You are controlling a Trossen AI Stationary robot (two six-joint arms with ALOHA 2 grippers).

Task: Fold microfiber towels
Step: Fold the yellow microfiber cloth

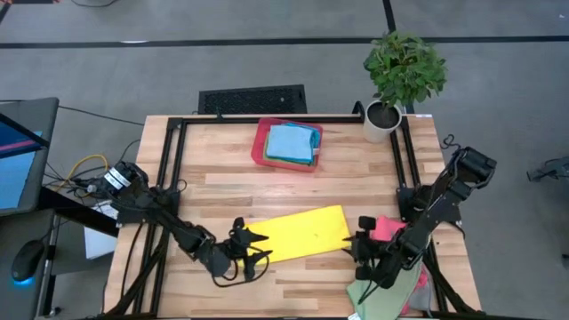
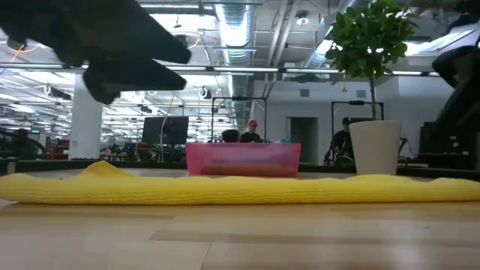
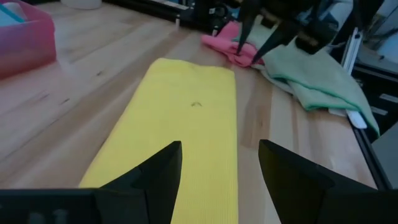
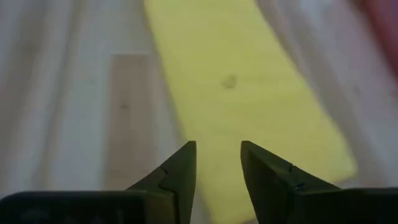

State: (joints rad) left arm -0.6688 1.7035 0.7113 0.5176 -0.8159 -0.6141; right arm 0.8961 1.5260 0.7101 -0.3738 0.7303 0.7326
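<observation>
Yellow towel (image 1: 298, 234): folded strip, flat on table (image 1: 222, 178); left gripper (image 1: 253, 246) and right gripper (image 1: 358, 240) both released, empty, at its ends; you pinch neither short edge

An open-plan industrial lab or workshop: exposed ceiling ducts (image 2: 238, 30) and strip lighting, a grey floor (image 1: 178, 62), rows of workstations with monitors (image 2: 166, 129), seated people (image 2: 252, 132) (in the background), and a wooden bench (image 1: 222, 191) on a black frame.

Two dark arms, cable loops along their links, each ending in two black pointed fingers (image 3: 158, 171).
</observation>
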